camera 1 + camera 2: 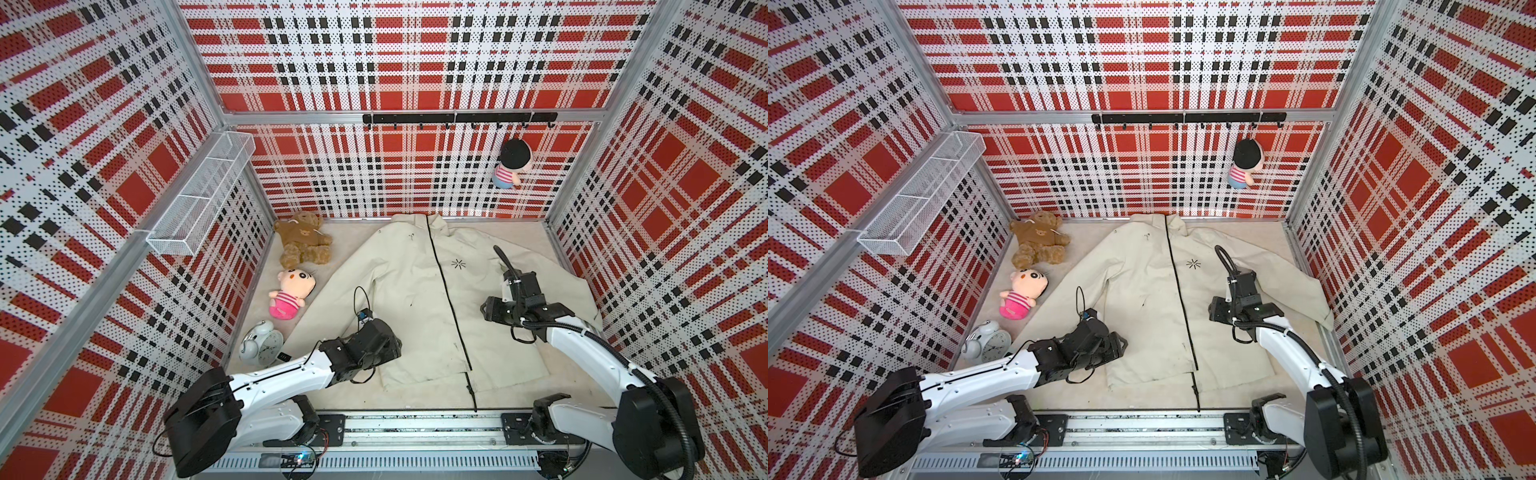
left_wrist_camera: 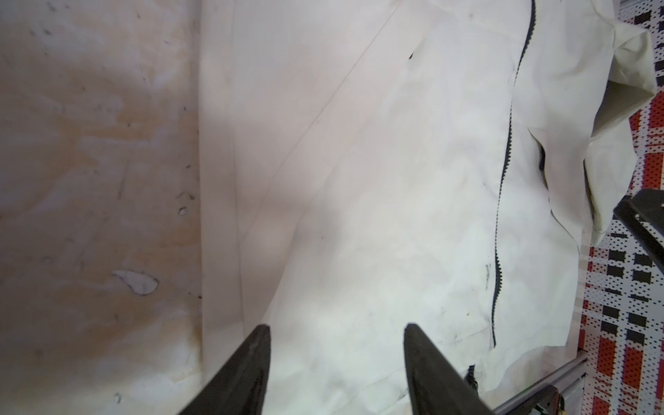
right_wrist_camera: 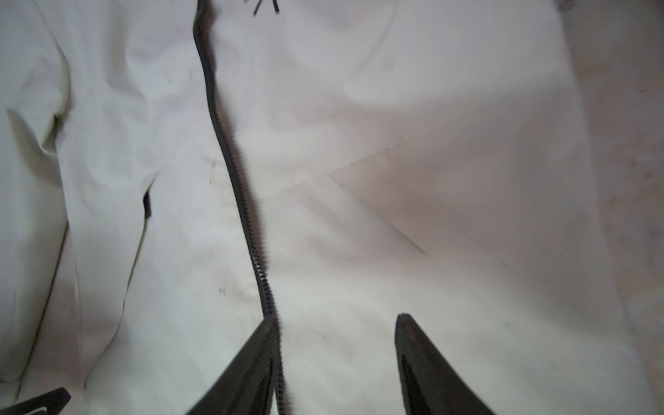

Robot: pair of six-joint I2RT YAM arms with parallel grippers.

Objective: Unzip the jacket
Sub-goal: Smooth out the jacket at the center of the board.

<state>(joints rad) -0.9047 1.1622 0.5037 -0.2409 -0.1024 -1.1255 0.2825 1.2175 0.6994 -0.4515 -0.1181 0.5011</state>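
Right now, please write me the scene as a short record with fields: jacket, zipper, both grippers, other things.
jacket: cream, spread flat on the table, front up
zipper: black, open along the chest
left gripper: open, empty, over the jacket's lower front
right gripper: open, empty, close to the zipper
other things: teddy bear, pink doll, alarm clock beside the jacket; striped doll hanging on the wall

The jacket [image 1: 419, 299] lies mid-frame on the surface [image 1: 519, 392], collar toward the back wall. Along the left wall, back to front: bear [image 1: 303, 245], doll [image 1: 289, 293], clock [image 1: 262, 345]. The left hand [image 1: 397, 347] is over the jacket's lower left, the right hand [image 1: 485, 309] over its right side.
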